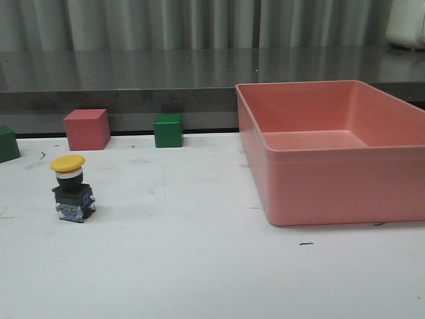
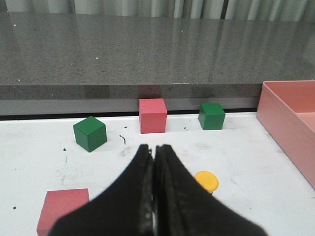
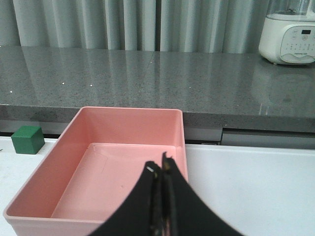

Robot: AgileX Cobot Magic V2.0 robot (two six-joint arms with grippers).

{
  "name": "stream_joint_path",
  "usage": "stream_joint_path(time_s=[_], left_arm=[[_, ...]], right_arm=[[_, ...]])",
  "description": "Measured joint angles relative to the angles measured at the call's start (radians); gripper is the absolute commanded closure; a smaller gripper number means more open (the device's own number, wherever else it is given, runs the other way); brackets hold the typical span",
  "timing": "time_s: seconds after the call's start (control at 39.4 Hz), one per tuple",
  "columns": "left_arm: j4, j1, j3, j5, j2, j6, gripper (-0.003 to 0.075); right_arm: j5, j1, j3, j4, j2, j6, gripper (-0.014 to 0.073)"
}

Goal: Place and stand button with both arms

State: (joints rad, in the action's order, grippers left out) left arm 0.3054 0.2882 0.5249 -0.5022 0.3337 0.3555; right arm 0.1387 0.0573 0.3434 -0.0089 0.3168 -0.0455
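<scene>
2 end effectors, both with their fingers pressed together and nothing held: the left end effector (image 2: 155,196) hangs over the left part of the white bench (image 1: 199,266), the right end effector (image 3: 161,206) short of the pink bin (image 1: 332,149), which looks empty. Neither arm shows in the front view.

The button (image 1: 72,187) sits on the bench well to the left of the bin, yellow cap up on its blocky base, so it appears to stand already. In the left wrist view only the cap shows, just past the fingers.

A pink cube (image 1: 87,129) and a green cube (image 1: 168,130) sit behind it by the back edge, with another green cube (image 1: 8,143) at the far left.

Risk: the button looks top-heavy, so a descending closed finger could clip the cap and topple it. The nearby cubes might also be grabbed by mistake.
</scene>
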Motion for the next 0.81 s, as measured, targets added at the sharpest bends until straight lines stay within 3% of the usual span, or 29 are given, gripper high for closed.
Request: stream_joint_path(time_s=[0.25, 0.46, 0.61, 0.81], left_arm=[[-0.008, 0.0, -0.002, 0.01, 0.0, -0.005, 0.074], [-0.239, 0.0, -0.004, 0.075, 0.0, -0.268, 0.0741], [-0.299, -0.005, -0.008, 0.099, -0.008, -0.332, 0.0741], [-0.311, -0.14, -0.11, 0.12, -0.137, -0.335, 0.0741]], right_arm=[[0.0, 0.0, 0.0, 0.0, 0.0, 0.0, 0.0655], [0.0, 0.0, 0.0, 0.0, 0.0, 0.0, 0.0655], [0.0, 0.0, 0.0, 0.0, 0.0, 0.0, 0.0655], [0.0, 0.0, 0.0, 0.0, 0.0, 0.0, 0.0655]])
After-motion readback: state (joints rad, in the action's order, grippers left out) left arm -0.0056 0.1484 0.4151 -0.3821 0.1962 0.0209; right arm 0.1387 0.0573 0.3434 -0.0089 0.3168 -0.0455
